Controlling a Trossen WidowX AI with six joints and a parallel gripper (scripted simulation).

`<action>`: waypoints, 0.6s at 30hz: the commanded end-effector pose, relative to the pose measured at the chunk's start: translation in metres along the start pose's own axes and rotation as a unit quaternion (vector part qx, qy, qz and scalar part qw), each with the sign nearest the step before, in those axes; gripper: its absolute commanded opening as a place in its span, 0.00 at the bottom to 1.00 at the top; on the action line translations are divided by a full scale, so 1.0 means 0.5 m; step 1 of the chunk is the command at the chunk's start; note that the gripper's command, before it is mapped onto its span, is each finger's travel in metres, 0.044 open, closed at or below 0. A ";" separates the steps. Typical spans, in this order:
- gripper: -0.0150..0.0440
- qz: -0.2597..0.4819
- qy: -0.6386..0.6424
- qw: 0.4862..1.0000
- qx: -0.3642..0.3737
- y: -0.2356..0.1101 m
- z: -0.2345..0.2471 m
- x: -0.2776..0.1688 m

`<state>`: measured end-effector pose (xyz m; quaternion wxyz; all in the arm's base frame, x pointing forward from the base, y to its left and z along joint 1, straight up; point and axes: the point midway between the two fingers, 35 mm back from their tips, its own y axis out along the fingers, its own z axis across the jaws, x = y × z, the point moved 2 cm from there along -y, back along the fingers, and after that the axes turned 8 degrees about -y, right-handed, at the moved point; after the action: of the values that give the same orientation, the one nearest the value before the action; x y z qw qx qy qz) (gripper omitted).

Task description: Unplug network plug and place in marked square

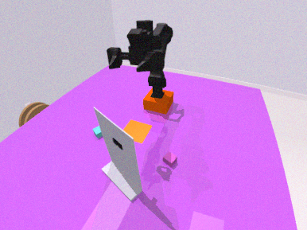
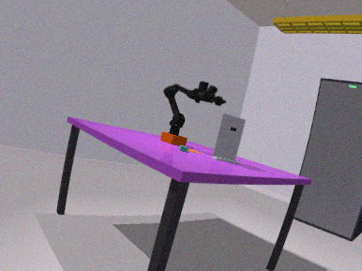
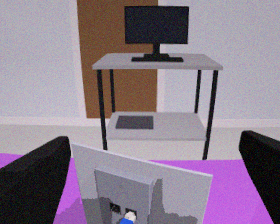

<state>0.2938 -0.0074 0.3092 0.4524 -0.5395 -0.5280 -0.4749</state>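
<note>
The grey upright panel (image 1: pixel 126 164) (image 2: pixel 229 137) (image 3: pixel 175 191) stands on the purple table (image 1: pixel 223 134) (image 2: pixel 117 137). A small blue and white plug (image 3: pixel 126 222) sits in the panel's socket, low in the wrist view. In the top view only a dark socket opening (image 1: pixel 117 143) shows. The marked orange square (image 1: pixel 137 130) lies flat on the table just behind the panel. My gripper (image 1: pixel 113 58) (image 2: pixel 219 101) (image 3: pixel 158 143) is open and empty. It hangs high above the table, well back from the panel, facing the plug side.
The arm's orange base (image 1: pixel 158 100) (image 2: pixel 173 139) sits behind the square. A small cyan block (image 1: pixel 98 132) (image 2: pixel 183 148) lies left of the panel and a small pink block (image 1: pixel 170 158) to its right. A desk with a monitor (image 3: pixel 156 25) stands beyond the table.
</note>
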 end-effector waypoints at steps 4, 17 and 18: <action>0.75 0.000 0.044 0.999 -0.005 0.015 0.011 -0.017; 0.52 -0.005 0.263 0.965 -0.026 0.061 0.084 -0.114; 0.52 -0.006 0.279 0.960 -0.027 0.062 0.090 -0.121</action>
<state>0.3234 0.0195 0.2619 0.5434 -0.4244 -0.4083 -0.5983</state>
